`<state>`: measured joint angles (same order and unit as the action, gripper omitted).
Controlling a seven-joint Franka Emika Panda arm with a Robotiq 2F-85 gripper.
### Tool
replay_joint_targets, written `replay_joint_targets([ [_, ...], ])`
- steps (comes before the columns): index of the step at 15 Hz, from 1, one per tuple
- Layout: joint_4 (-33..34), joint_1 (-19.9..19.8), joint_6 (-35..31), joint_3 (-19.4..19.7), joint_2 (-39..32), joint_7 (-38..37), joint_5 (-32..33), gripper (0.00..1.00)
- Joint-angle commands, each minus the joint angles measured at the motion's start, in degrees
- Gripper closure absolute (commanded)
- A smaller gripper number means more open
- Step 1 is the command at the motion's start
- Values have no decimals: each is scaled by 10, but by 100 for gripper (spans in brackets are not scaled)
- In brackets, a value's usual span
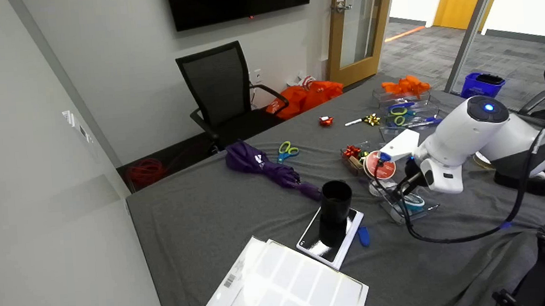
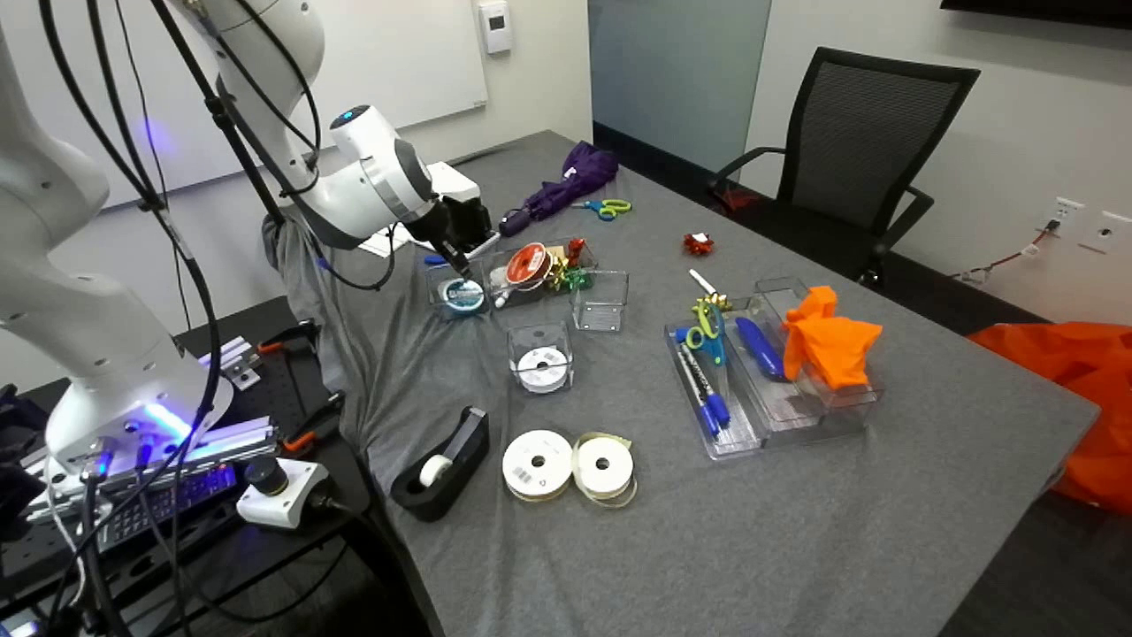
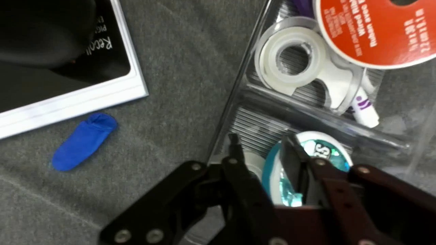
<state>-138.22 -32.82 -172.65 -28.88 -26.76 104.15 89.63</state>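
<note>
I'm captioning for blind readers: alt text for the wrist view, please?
Dark robot fingers stand apart over a teal roll in a clear plastic tray. Above it in frame are a tape dispenser and red ribbon spool; at left, a blue object and a white-edged black item.

hard glare on sheets (image 1: 294, 286) near black cup (image 1: 336, 203), hallway wall (image 1: 526, 3) well beyond it blown out; gripper (image 3: 264, 153) blurry in wrist view.

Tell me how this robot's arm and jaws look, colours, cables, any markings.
The arm is white and rounded, with grey banding. A dark round cap carries a glowing blue light. Black cables run alongside, one bearing a small blue patch. A tiny dark mark is unreadable. The jaws are black, with silvery screws in flat linkages.
</note>
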Motion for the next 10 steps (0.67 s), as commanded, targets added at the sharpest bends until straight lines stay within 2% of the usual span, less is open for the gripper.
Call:
replay_joint_targets([
  [1, -45, -8, -8, -27, 32, -19, -73, 33],
  [4, -73, -19, -12, -60, 52, -10, -149, 11],
  [6, -88, -29, -10, -89, 72, -3, -196, 1],
  [10, -102, -46, 0, -140, 111, -3, -271, 0],
])
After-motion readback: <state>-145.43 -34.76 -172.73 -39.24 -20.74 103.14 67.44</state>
